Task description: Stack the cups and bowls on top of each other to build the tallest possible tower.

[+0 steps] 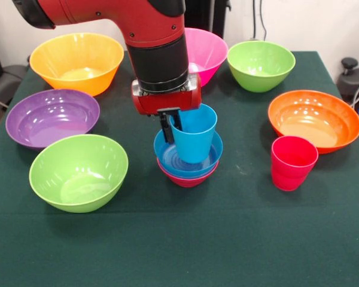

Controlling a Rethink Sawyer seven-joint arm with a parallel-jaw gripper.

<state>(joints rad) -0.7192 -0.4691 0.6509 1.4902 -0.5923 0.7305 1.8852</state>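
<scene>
Green-cloth counter [179, 251], contents listed nearest first. Item: lime green bowl [78, 172], nearest the camera, upright, well out to the picture-left of the fingers [172, 127] and nearer than them. Item: red-pink cup [293, 162], upright, standing alone well to the picture-right of the fingers, just in front of the orange bowl [314, 120]. Item: the tower, directly under the fingers: small red bowl [187, 179] at the bottom, small blue bowl [188, 156] nested in it, light blue cup [193, 134] standing upright in the blue bowl. Fingers: narrow, closed over the cup's picture-left rim, one dark finger visible outside the wall; the other is hidden. Item: purple bowl [52, 117], far to the picture-left, roughly level with the fingers. Beyond the fingers: large yellow-orange bowl [76, 62] at far picture-left, pink bowl [204, 54] partly hidden behind the red and black arm [158, 48], second lime green bowl [261, 64] at far picture-right. All bowls sit open side up.
</scene>
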